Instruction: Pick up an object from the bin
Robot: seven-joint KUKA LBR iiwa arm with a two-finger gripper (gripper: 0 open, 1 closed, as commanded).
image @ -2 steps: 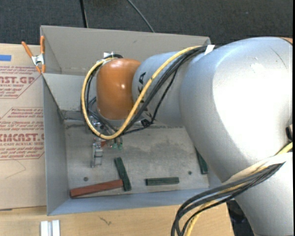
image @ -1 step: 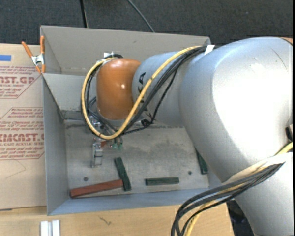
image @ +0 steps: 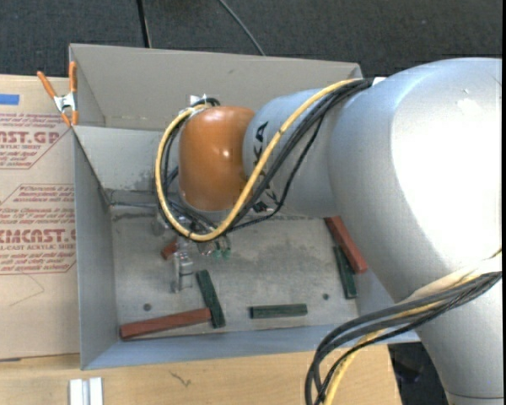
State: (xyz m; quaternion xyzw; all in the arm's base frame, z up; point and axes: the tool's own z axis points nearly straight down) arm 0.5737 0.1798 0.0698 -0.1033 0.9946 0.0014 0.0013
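My gripper (image: 182, 273) is hanging low over the left middle of the grey bin (image: 93, 226). I cannot tell how far it is standing open, or whether it is gripping anything. A small red piece (image: 167, 251) is lying just beside it on the left, and a dark green bar (image: 209, 298) just to its lower right. A long red bar (image: 164, 325) and a second green bar (image: 278, 311) are lying along the bottom wall.

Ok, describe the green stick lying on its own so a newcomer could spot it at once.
Start at the grey bin's near wall, at the view's bottom. On the floor just above its middle lies a short dark green stick, parallel to that wall. Unlike the slanted green stick and the right-hand green stick, it lies alone and level.
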